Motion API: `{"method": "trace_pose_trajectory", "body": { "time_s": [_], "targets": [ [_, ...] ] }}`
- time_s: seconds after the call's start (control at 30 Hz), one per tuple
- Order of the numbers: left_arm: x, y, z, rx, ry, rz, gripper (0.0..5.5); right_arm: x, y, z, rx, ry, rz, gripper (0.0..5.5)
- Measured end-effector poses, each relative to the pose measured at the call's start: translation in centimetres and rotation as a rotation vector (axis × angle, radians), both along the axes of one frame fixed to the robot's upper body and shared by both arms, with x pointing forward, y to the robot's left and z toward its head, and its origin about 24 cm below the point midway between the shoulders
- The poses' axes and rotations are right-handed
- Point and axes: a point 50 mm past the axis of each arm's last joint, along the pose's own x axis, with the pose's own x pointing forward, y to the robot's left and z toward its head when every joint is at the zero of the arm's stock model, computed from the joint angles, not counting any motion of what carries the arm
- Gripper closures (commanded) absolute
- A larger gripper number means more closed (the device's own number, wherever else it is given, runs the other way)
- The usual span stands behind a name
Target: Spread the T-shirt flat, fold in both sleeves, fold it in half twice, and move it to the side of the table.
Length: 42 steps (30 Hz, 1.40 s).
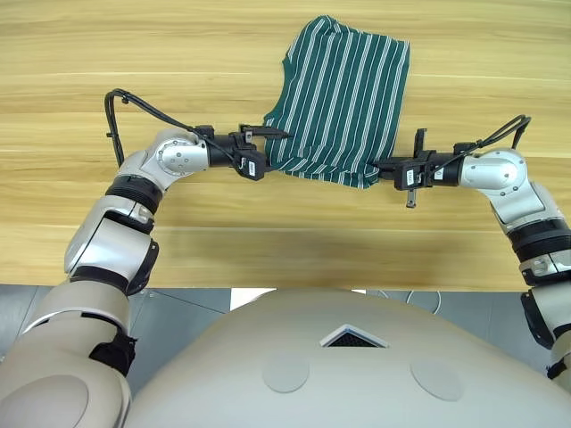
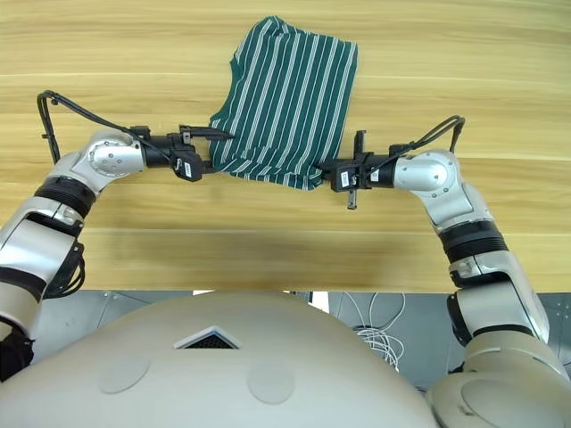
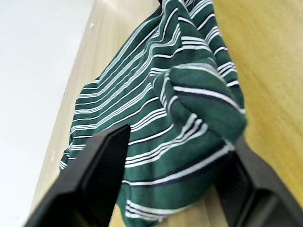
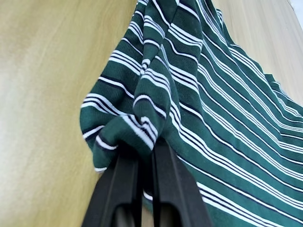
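On the table (image 1: 89,53), the T-shirt (image 1: 343,89) was found lying lengthwise ahead — one near corner pinched by the right gripper (image 1: 379,165), the other straddled by the wide-spread left gripper (image 1: 274,152).

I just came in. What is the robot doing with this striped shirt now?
The robot is working on a green striped T-shirt lying on the wooden table. Its right gripper is shut on one near corner of the cloth. Its left gripper stands open around the other near corner, bunched cloth between its fingers.
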Motion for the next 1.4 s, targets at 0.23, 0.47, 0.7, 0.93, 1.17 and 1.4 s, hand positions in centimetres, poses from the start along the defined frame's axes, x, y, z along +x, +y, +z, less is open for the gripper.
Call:
{"method": "trace_pose_trajectory", "body": {
  "time_s": [0.23, 0.47, 0.7, 0.93, 1.17, 1.4],
  "targets": [
    [-0.1, 0.0, -0.4, -0.011, 0.041, -0.004, 4.51, 0.1, 0.3, 0.0, 0.009, 0.000, -0.002, 5.42],
    [0.4, 0.3, -0.2, -0.059, 0.066, 0.056, 5.32, 0.0, 0.6, 0.0, 0.018, 0.006, 0.003, 5.42],
    [0.7, 0.7, -0.2, -0.091, 0.099, 0.095, 5.50, 0.0, 0.9, 0.1, 0.034, 0.006, 0.008, 5.42],
    [-1.9, 3.5, -0.1, -0.209, 0.147, 0.136, 5.50, -1.4, 0.3, 2.6, 0.205, 0.003, -0.035, 5.42],
    [-9.4, 4.6, 1.1, -0.311, 0.249, 0.101, 5.50, -6.7, 0.1, 5.0, 0.288, 0.074, 0.015, 5.42],
    [-13.6, 3.4, 5.8, -0.391, 0.255, 0.135, 5.50, -9.8, -0.2, 6.1, 0.297, 0.153, 0.056, 5.42]
  ]
}}
